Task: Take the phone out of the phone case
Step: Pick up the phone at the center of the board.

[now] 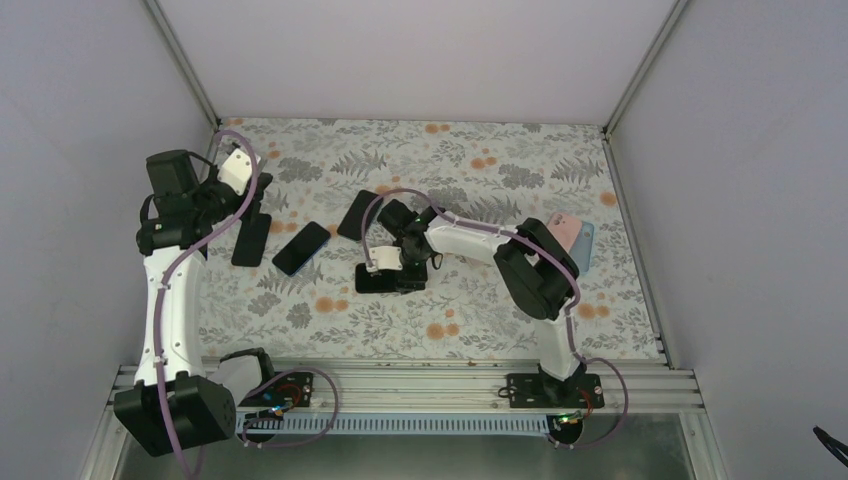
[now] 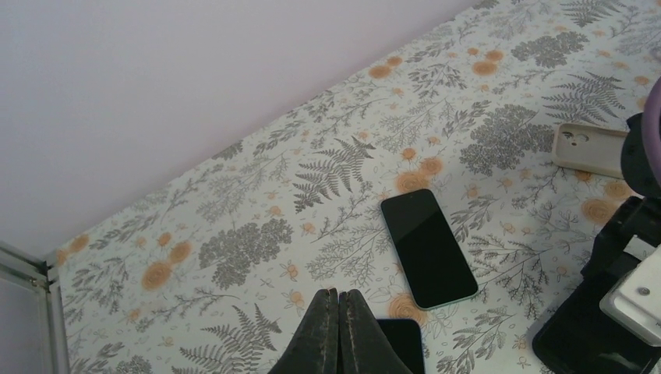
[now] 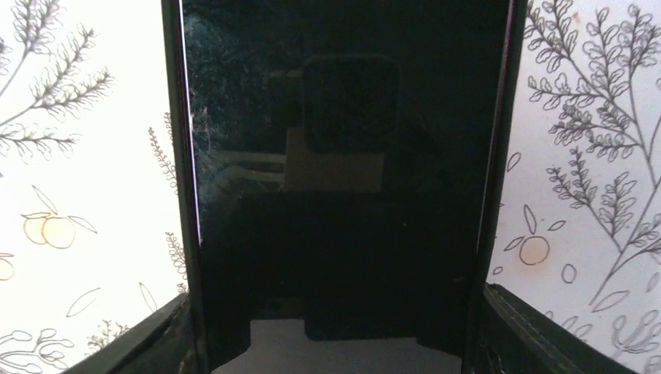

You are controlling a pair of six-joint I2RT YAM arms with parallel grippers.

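Black phone [image 3: 335, 195] is right up close, lying flat and screen-up around the middle of the tabletop [image 1: 480, 320]. The right gripper [image 1: 395, 270] straddles it, fingers [image 3: 538, 335] spread wide along both long edges. Honestly can't tell if they're squeezing it or just sitting beside it. Left gripper [image 2: 341, 331] is pinched fully together, holding nothing, hanging over the left side near another dark phone [image 2: 429, 245].

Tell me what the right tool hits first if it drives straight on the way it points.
The right tool would meet the black phone lying screen-up beneath it, probably its glass first; how near is unclear.
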